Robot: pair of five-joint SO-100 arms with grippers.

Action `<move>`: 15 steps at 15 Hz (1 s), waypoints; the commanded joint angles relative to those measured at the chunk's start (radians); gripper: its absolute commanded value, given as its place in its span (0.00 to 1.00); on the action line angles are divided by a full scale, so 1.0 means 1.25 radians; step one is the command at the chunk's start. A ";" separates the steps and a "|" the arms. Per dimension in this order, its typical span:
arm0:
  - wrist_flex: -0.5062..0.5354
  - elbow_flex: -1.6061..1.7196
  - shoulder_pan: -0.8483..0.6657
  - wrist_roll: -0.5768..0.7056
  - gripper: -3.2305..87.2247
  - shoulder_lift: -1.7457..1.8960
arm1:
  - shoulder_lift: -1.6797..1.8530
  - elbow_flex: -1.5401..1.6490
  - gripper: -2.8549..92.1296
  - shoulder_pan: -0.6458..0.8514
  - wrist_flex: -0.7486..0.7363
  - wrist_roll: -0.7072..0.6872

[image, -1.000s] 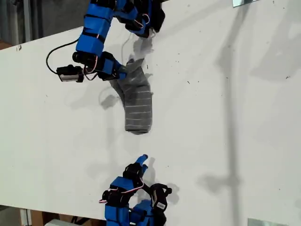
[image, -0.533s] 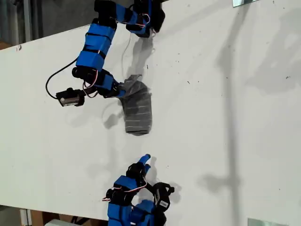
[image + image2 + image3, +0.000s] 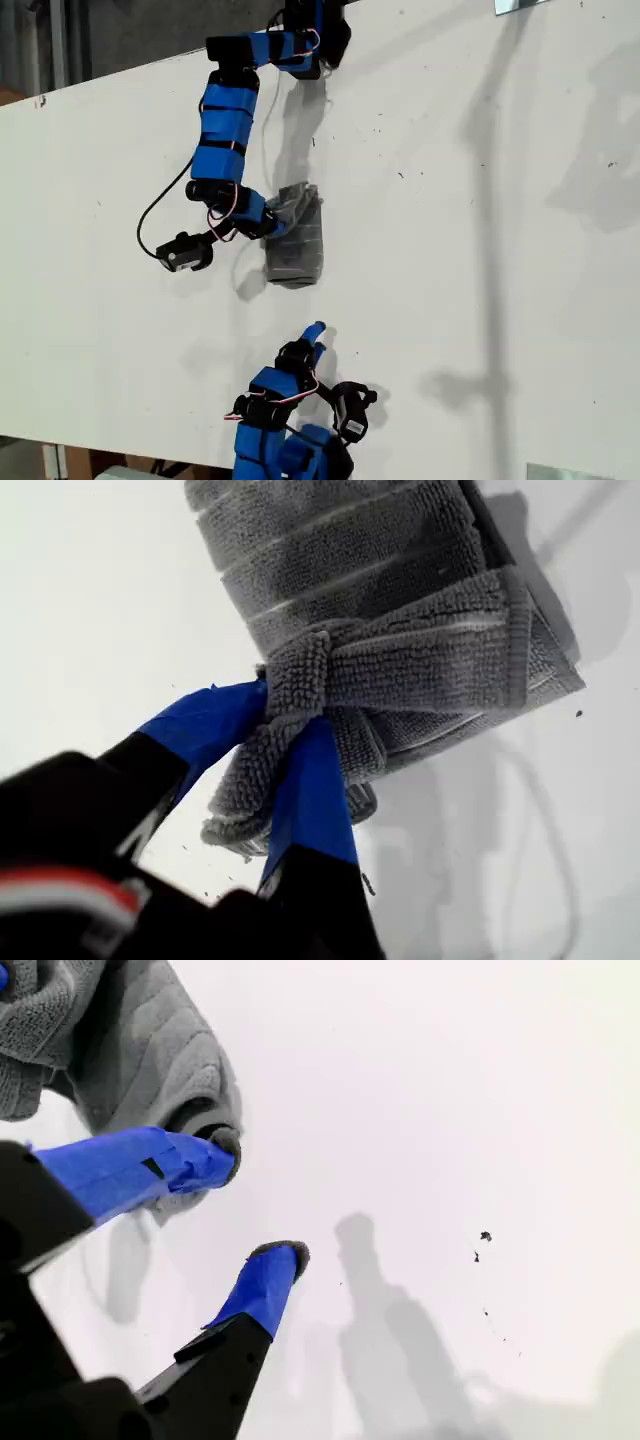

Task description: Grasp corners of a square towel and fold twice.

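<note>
The grey striped towel (image 3: 297,240) lies bunched and folded over itself on the white table (image 3: 480,250), in the middle of the exterior view. My first gripper (image 3: 278,225) reaches down from that view's top and is shut on a corner (image 3: 262,775) of the towel (image 3: 380,600), with fabric pinched between its blue fingers. Lower in the exterior view, my second gripper (image 3: 315,332) stands open just short of the towel's nearest end. In the second wrist view its open jaws (image 3: 255,1200) hold nothing, with one fingertip (image 3: 225,1150) close against the towel (image 3: 130,1050).
A black cable (image 3: 150,215) loops off the first arm's wrist camera (image 3: 185,250) on the exterior view's left. Metal pieces sit at that view's top right (image 3: 520,5) and bottom right (image 3: 560,472). The table's far edge (image 3: 100,80) slants across the upper left.
My first gripper has carried the towel's corner down the exterior view toward the second arm, folding the towel over and making it shorter. The second gripper has barely shifted.
</note>
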 commanded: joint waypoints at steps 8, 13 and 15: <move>-0.016 -0.053 0.010 0.002 0.21 -0.029 | 0.109 -0.029 0.03 -0.027 -0.225 -0.058; -0.015 -0.052 0.011 0.002 0.21 -0.032 | 0.107 -0.016 0.29 0.002 -0.264 -0.071; -0.026 -0.053 0.012 0.002 0.21 -0.039 | 0.106 -0.016 0.33 0.022 -0.274 -0.074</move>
